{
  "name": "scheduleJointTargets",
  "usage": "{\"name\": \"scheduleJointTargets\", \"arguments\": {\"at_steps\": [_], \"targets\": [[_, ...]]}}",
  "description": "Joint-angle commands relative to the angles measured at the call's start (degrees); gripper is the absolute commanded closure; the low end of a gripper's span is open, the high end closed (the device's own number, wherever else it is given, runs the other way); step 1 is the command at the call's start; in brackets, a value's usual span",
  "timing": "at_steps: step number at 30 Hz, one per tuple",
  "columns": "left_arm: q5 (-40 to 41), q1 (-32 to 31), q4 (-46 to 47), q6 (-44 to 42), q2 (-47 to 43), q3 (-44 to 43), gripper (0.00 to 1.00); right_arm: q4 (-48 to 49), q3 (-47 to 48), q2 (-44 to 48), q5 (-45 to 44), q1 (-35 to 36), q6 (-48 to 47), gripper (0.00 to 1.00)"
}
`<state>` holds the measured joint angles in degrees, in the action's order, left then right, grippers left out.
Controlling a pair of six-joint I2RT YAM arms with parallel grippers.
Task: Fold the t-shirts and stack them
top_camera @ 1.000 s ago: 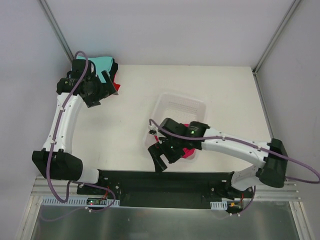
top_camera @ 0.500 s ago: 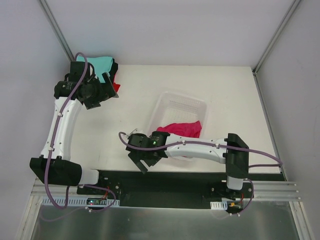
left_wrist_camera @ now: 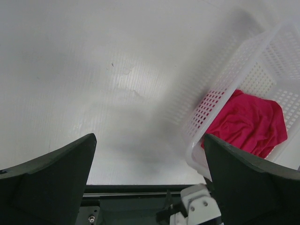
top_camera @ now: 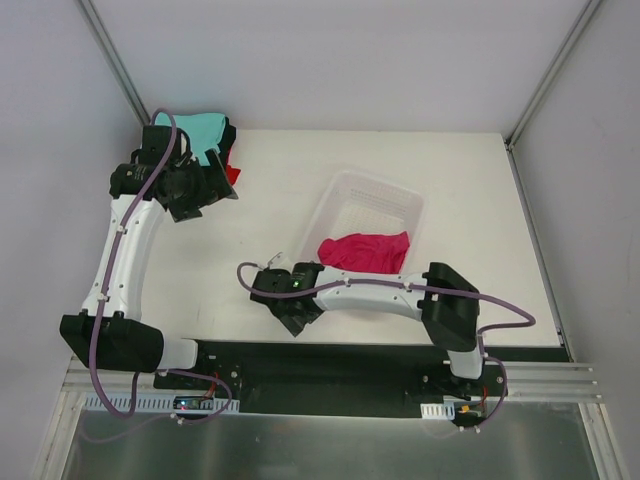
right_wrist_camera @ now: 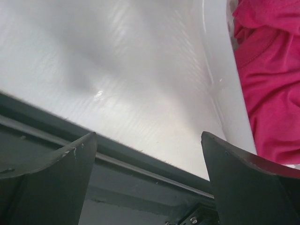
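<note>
The crimson-pink t-shirt (top_camera: 365, 251) lies bunched and unfolded in the near end of the white mesh basket (top_camera: 372, 208), which sits turned at an angle a little toward 3 o'clock of the table (top_camera: 450, 180) centre. Neither arm touches it.

The right gripper (right_wrist_camera: 149, 135) is low over the bare tabletop close to the near edge, just beside the basket's near-left corner. Its two dark fingers (right_wrist_camera: 51, 178) are spread wide with nothing between them. From above, the tee lies at about 2 o'clock from this gripper, near but apart. In the wrist view the basket's white wall stands between the fingers and the pink cloth, which fills the 2 o'clock corner.

The left gripper (left_wrist_camera: 149, 137) is up at the table's 10 o'clock corner, well apart from the basket, its fingers (left_wrist_camera: 47, 180) also wide apart and empty. Its camera looks back across the table, and there the pink tee shows inside the basket at about 4 o'clock.

Just behind the left gripper, at the far-left corner, lies a pile of folded shirts: a teal t-shirt (top_camera: 205, 127) on top, a black one (top_camera: 229, 135) at its right edge, and a red one (top_camera: 233, 175) peeking out below.
</note>
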<state>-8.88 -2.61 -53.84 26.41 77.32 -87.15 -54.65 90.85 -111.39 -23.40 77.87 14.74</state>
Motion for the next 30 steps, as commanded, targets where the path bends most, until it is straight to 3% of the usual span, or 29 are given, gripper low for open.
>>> {"name": "scheduleJointTargets", "arguments": {"at_steps": [1, 16, 22, 30], "targets": [[-1.2, 0.1, -0.9, -0.8, -2.3, 1.5, 0.01, -0.2, -4.4, 3.7, -4.2, -6.0, -0.8, 0.04], [-4.9, 0.0, -0.1, -1.2, -2.6, 4.3, 0.01, -0.1, -16.3, 18.6, -5.3, -31.4, -8.4, 0.04], [-6.3, -1.4, 3.4, -1.0, -0.1, 5.9, 0.01, -8.5, -13.0, 28.1, -6.3, -32.0, -5.3, 0.04], [1.8, -12.2, 6.1, 0.6, 12.1, -0.9, 0.01, -20.4, -7.9, 44.3, -10.4, -32.1, 2.9, 0.04]]}}
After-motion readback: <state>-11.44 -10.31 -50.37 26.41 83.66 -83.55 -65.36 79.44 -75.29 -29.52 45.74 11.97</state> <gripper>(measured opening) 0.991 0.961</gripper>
